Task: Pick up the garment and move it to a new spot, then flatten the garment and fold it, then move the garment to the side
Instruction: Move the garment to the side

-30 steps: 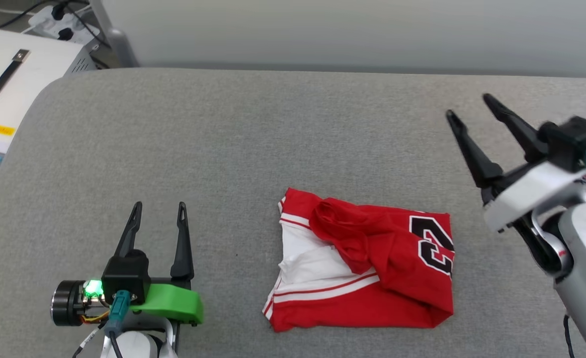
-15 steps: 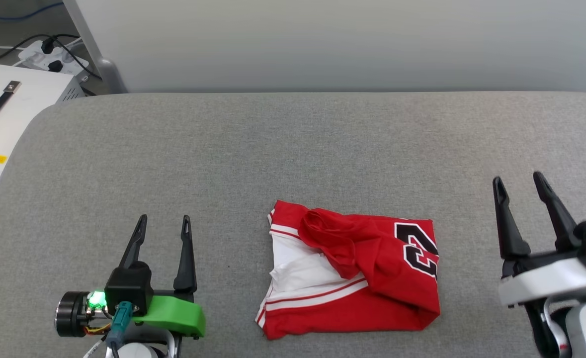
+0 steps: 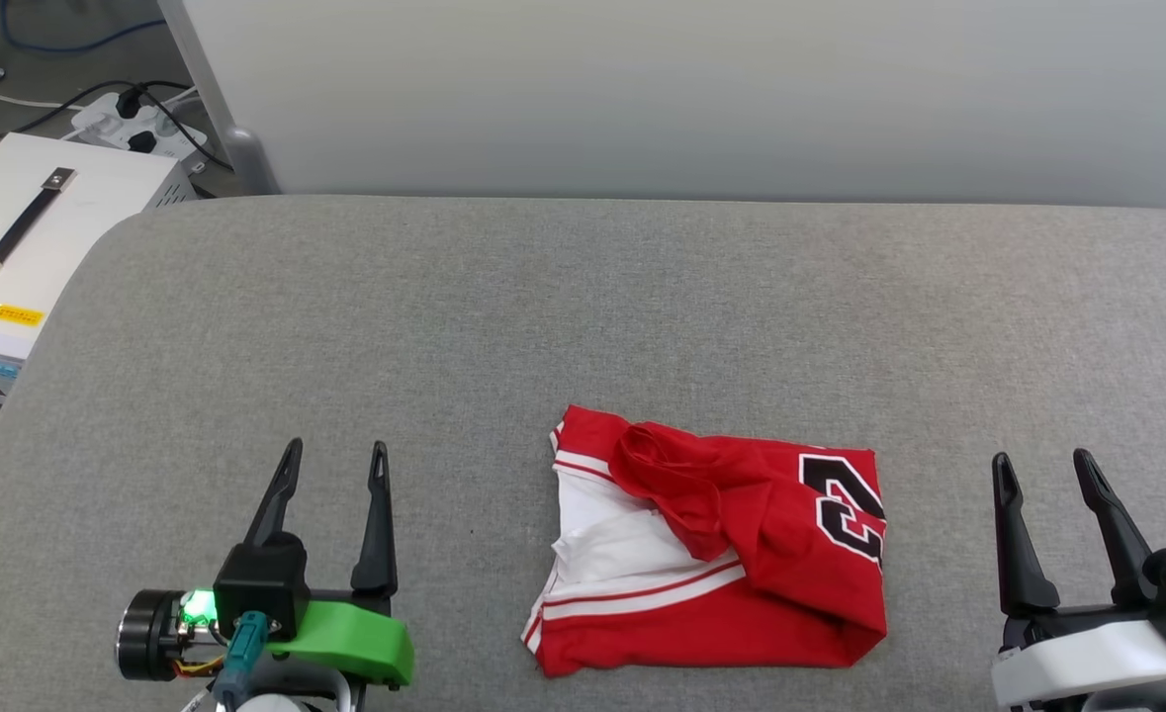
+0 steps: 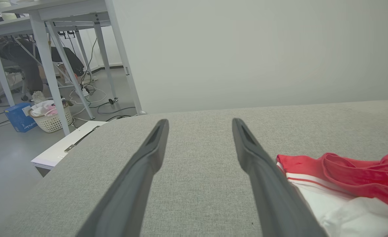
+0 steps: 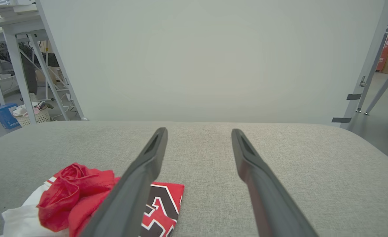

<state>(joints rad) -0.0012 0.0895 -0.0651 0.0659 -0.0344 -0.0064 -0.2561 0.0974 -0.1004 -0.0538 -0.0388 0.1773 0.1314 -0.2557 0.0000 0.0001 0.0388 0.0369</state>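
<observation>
Left gripper (image 3: pixel 335 447) sits at 7 o'clock in the head view with its two dark fingers spread apart and nothing between them; a green light glows on its wrist. At 4 o'clock the right gripper (image 3: pixel 1041 458) stands the same way, fingers parted and empty, tips pointing toward 12 o'clock.

Between them, at about 5 o'clock of the head view, the jersey (image 3: pixel 741 583) lies on the grey padded table (image 3: pixel 583 316), touched by neither gripper. It is gathered into a rough rectangle. Red cloth with red-and-white striped trim runs along its 6 o'clock edge, white fabric shows at its 9 o'clock side, and a rumpled red fold lies across the middle. Black white-outlined numbers sit at its 3 o'clock edge.

Seen from the left wrist, the jersey lies at 4 o'clock, just beside the right-hand finger. From the right wrist it lies at 8 o'clock, partly behind the left-hand finger.

Off the table at 10 o'clock in the head view stands a white case (image 3: pixel 68 237) with a black handle, with a power strip (image 3: pixel 137 124) beyond it. A pale panel (image 3: pixel 701 89) rises at 12 o'clock.
</observation>
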